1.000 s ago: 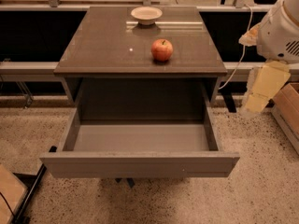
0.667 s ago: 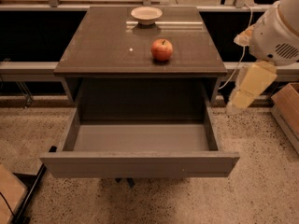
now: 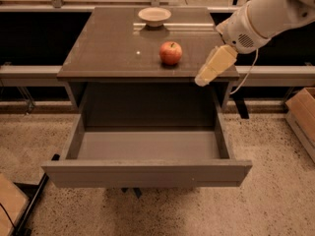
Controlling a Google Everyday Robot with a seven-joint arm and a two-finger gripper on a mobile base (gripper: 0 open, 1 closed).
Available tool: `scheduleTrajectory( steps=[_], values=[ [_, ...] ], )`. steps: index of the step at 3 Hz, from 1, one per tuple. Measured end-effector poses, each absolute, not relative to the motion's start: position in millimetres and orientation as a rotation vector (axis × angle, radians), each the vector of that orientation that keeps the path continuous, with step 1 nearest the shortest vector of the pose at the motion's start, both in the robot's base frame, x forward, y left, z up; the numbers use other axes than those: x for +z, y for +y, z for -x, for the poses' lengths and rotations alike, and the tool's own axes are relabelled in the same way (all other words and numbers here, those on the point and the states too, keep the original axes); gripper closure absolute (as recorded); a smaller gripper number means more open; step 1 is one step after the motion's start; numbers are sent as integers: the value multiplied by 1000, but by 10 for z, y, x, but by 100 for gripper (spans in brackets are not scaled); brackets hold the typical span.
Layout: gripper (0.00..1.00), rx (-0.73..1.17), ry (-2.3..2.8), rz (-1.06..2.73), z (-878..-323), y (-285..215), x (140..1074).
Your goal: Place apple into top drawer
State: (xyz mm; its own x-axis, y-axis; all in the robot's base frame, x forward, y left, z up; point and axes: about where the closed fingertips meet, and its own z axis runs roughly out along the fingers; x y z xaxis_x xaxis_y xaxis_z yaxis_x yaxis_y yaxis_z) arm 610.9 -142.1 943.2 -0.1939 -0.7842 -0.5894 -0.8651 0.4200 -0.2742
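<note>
Currently: reach-for-apple step, apple not yet gripped.
Drawer (image 3: pixel 147 173) stands open, grey, flat-fronted; brown glossy surface (image 3: pixel 108 48) above it; cream tool (image 3: pixel 212 68) at the right front edge, apart or together cannot tell; round glossy apple (image 3: pixel 171 52) mid-surface, just left of tool. Next, I judge: shift left, close around apple.

The apple (image 3: pixel 171 52) is set on the cabinet top (image 3: pixel 108 48), well in front of the bowl (image 3: pixel 154 15). The drawer (image 3: pixel 147 173) below is pulled open. The gripper (image 3: pixel 204 77) is held over the top's front right edge, near the apple.
</note>
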Motion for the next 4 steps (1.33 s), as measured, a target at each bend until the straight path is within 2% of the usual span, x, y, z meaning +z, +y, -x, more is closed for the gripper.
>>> scheduleTrajectory(
  steps=[1,2,4],
  values=[
    [0,159,2002,1386,-6164,-1417,9397],
    [0,162,2013,1237,-6454,-1279,9317],
    [0,186,1990,990,-7406,-846,9212]
  ],
)
